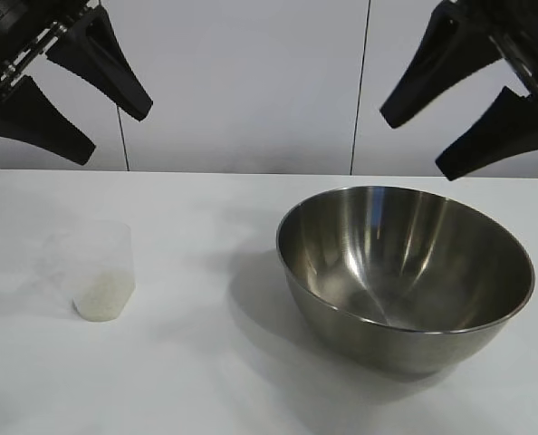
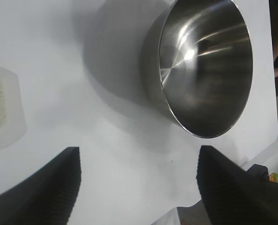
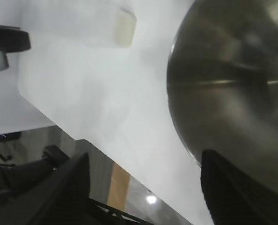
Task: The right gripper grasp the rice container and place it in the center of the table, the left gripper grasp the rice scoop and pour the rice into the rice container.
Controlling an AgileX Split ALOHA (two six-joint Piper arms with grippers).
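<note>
The rice container [image 1: 405,272], a large shiny steel bowl, stands on the white table [image 1: 206,362] right of centre; it also shows in the left wrist view [image 2: 204,65] and the right wrist view [image 3: 232,89]. The rice scoop [image 1: 101,272], a clear plastic cup with white rice [image 1: 103,297] in its bottom, stands at the left; it shows too in the left wrist view [image 2: 1,108] and the right wrist view [image 3: 122,28]. My left gripper [image 1: 115,131] hangs open high above the scoop. My right gripper [image 1: 414,140] hangs open high above the container's far rim. Both are empty.
A white wall with vertical seams [image 1: 360,91] backs the table. The table's edge [image 3: 97,145] and the floor beyond it show in the right wrist view.
</note>
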